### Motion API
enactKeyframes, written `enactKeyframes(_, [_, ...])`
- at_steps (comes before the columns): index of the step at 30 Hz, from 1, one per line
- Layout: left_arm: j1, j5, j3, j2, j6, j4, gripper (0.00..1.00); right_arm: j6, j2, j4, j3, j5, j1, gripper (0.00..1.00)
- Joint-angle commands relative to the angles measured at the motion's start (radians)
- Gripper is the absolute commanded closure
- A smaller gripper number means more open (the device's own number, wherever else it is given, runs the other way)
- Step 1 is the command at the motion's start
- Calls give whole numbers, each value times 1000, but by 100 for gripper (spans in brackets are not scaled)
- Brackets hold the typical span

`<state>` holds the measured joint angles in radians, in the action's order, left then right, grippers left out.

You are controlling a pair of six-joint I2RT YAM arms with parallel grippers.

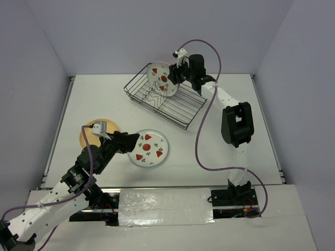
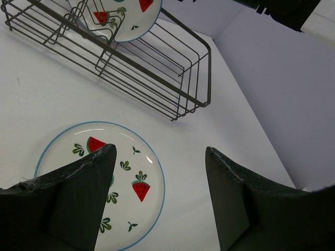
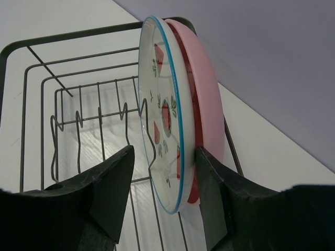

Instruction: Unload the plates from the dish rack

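Observation:
The dark wire dish rack [image 1: 180, 112] stands at the back middle of the table. A white fruit-print plate [image 3: 167, 115] stands upright in the rack [image 3: 78, 35], with the pink plate [image 3: 209, 99] right behind it. My right gripper [image 3: 163, 157] is open and straddles the fruit plate's side edge, one finger in front and one finger [image 3: 212, 204] between the two plates. A second fruit-print plate [image 1: 148, 148] lies flat on the table. My left gripper [image 2: 159, 157] is open and empty, high above the table near this plate's [image 2: 125, 188] edge. The tan-orange plate [image 1: 84, 137] lies flat, partly under my left arm.
White enclosure walls close in the table at the back and both sides. My right arm's purple cable [image 1: 199, 141] hangs over the table right of the rack. The left wrist view shows the rack [image 2: 157, 68] just beyond the flat plate.

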<state>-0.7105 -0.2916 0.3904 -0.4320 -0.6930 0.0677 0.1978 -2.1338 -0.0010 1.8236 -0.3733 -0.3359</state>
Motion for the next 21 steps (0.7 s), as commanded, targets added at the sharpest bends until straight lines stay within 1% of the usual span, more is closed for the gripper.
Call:
enactKeyframes(1, [-4, -12, 10, -13, -16, 47, 19, -5, -12, 18, 25, 13, -2, 43])
enactKeyframes(6, [-4, -26, 11, -11, -13, 44, 19, -14, -44, 9, 54, -7, -5, 43])
enactKeyframes(8, [-4, -29, 11, -10, -11, 43, 19, -14, -57, -27, 77, -7, -8, 43])
enactKeyframes(16, [-4, -29, 13, -5, -10, 37, 19, 0, -84, -48, 103, 14, -35, 44])
enactKeyframes(21, [-4, -30, 13, 1, -11, 34, 19, 18, -98, -66, 115, 43, -55, 46])
